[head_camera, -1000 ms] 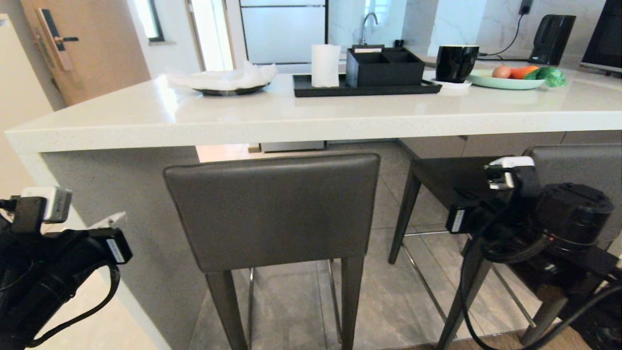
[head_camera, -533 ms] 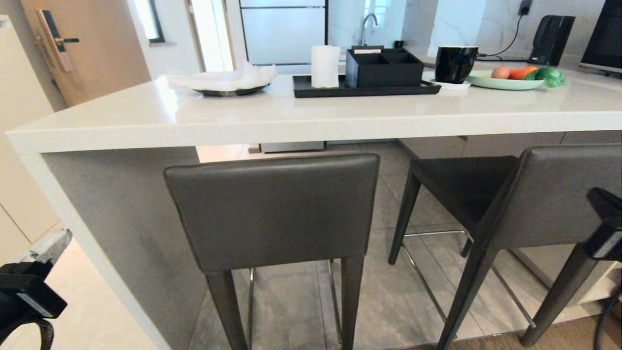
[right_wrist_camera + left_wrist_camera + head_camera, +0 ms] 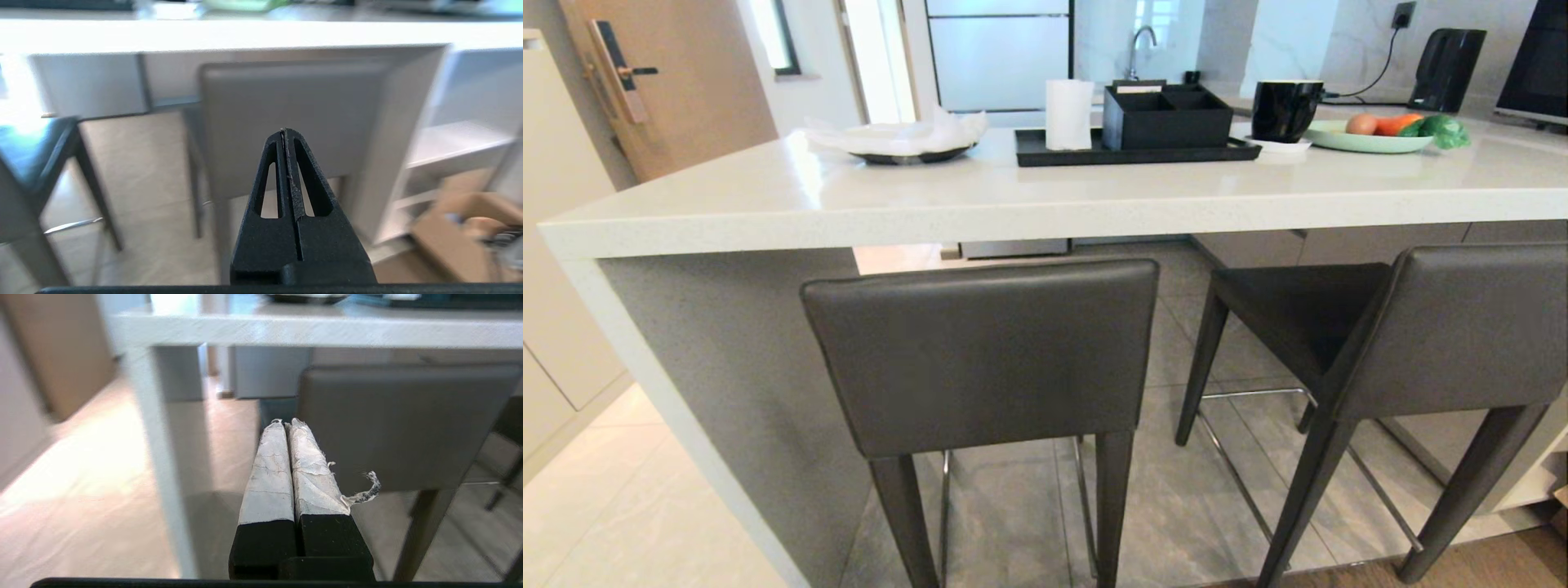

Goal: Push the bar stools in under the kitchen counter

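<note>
Two dark grey bar stools stand at the white kitchen counter (image 3: 1013, 204). The left stool (image 3: 980, 359) faces me squarely, its backrest just below the counter edge. The right stool (image 3: 1445, 327) is turned at an angle, seat showing. Neither arm is in the head view. My left gripper (image 3: 284, 422) is shut and empty, its taped fingers pointing at the left edge of a stool backrest (image 3: 408, 424), short of it. In the right wrist view my right gripper (image 3: 284, 130) is shut and empty, aimed at the middle of a stool backrest (image 3: 294, 106), apart from it.
On the counter sit a black tray (image 3: 1135, 151) with an organiser and paper roll, a black mug (image 3: 1286, 106), a green plate of vegetables (image 3: 1372, 139) and a dish with white cloth (image 3: 898, 139). The slab end leg (image 3: 727, 392) stands left. White shelves (image 3: 457, 147) and a cardboard box (image 3: 470, 228) lie right.
Both arms have dropped out of the head view, the left one at the lower left, the right one from in front of the right stool. The stools have not moved.
</note>
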{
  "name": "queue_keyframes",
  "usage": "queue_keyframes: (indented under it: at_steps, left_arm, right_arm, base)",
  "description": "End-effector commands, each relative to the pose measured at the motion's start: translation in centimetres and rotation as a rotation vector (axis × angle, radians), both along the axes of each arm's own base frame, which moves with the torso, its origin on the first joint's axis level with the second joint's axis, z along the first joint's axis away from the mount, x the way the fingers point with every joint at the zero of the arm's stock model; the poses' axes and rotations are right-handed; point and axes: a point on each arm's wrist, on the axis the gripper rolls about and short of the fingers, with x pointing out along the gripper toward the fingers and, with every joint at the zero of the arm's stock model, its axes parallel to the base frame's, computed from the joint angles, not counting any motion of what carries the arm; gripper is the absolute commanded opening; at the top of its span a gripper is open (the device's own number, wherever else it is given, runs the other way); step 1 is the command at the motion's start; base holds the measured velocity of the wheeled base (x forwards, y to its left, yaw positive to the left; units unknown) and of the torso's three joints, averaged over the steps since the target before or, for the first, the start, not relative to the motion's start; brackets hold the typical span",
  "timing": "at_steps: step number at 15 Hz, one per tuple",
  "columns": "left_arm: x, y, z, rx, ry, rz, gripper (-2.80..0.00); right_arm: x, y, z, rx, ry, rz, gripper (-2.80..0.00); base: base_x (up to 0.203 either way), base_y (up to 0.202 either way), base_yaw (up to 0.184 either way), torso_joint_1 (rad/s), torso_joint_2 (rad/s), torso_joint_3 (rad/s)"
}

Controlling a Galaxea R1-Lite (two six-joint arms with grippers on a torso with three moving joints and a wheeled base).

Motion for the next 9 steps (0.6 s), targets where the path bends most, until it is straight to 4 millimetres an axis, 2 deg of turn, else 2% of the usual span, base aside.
queue_keyframes:
  at_steps: [1,3,5,6,9]
  left_arm:
    - [-3.0,-0.1,-0.8,0.004,-0.032,0.024,-2.80]
    - [-3.1,-0.1,-2.1,0.008,-0.011,0.025,-2.80]
    - [-3.1,-0.1,-3.8,0.034,0.001,0.031,-2.80]
    - [-3.0,-0.1,-5.2,0.068,0.006,0.025,-2.80]
    - [-0.9,0.0,-8.8,0.153,0.077,0.030,-2.80]
  right_arm:
    - [-3.1,-0.4,2.0,-0.026,-0.118,-0.029,-2.80]
    - [-4.0,-0.3,3.0,-0.064,-0.127,-0.079,-2.80]
    - [-4.4,0.4,3.2,-0.090,-0.122,-0.137,-2.80]
    - [-4.6,0.6,3.1,-0.107,-0.126,-0.103,-2.80]
    - [-5.9,0.7,2.5,-0.113,-0.171,0.008,-2.80]
  base:
    - [0.000,0.000,0.000,0.000,0.00,0.000]
    - [0.000,0.000,0.000,0.000,0.00,0.000]
    - [0.000,0.000,0.000,0.000,0.00,0.000]
    - [0.000,0.000,0.000,0.000,0.00,0.000]
    - [0.000,0.000,0.000,0.000,0.00,0.000]
